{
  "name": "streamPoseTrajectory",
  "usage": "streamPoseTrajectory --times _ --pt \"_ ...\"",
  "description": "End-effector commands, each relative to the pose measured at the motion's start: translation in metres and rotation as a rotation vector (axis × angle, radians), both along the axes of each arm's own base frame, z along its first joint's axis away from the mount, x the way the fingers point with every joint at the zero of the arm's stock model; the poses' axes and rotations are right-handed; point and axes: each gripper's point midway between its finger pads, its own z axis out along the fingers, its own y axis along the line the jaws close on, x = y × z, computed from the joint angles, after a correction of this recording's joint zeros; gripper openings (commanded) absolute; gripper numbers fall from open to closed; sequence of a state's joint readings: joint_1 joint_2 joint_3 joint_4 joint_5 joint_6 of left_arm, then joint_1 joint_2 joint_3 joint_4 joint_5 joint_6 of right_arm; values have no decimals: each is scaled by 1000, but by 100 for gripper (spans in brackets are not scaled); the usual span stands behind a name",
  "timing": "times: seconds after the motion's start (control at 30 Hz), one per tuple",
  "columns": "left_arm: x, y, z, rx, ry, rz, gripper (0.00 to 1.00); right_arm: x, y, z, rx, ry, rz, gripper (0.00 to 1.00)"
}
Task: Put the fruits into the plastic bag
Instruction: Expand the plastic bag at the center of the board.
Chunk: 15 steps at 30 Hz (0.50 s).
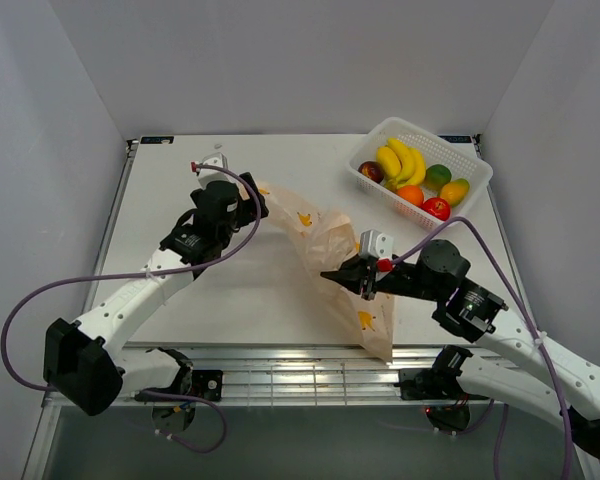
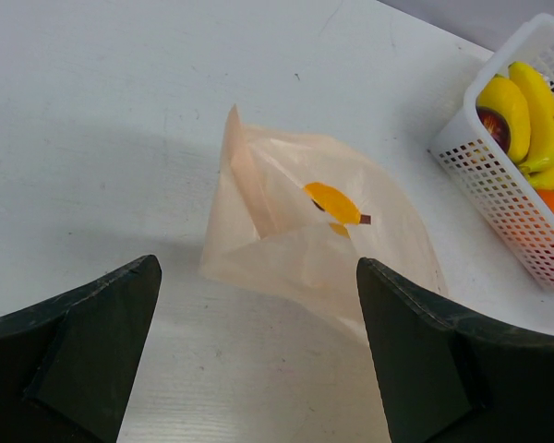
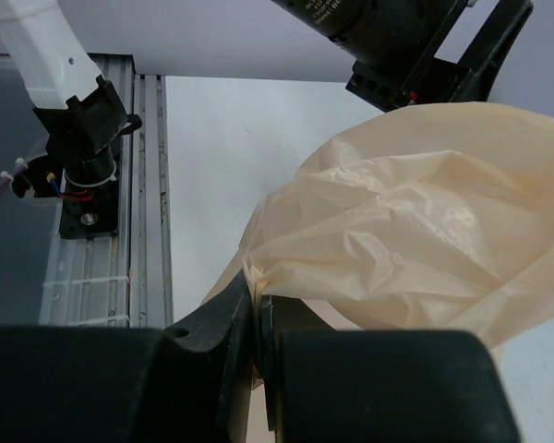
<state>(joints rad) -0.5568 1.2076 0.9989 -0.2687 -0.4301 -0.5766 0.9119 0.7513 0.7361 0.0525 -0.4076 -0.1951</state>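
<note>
plastic bag [image 1: 325,245]: translucent peach, banana print, crumpled, held up by right gripper diagonally over counter [image 1: 260,300] centre. fruits [image 1: 402,162]: banana bunch, orange, red, green pieces, all in white basket [image 1: 467,160], far right.

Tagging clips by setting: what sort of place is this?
Probably a robotics lab test cell: a white table boxed in by plain white walls, a left arm and right arm bolted at its near edge, and toy fruits in a basket near a plastic bag.
</note>
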Motion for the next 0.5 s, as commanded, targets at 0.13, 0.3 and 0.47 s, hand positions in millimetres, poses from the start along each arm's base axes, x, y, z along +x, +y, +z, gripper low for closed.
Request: streamPoseTrajectory --times 0.13,0.3,0.47 --pt "4 10 0 -32 2 34 96 -14 -10 32 88 -76 35 9" --pt "-2 8 5 -65 -49 -3 95 -20 -13 37 98 -78 49 8" --pt "3 2 6 -61 -51 -35 74 -33 -14 40 104 -82 110 9"
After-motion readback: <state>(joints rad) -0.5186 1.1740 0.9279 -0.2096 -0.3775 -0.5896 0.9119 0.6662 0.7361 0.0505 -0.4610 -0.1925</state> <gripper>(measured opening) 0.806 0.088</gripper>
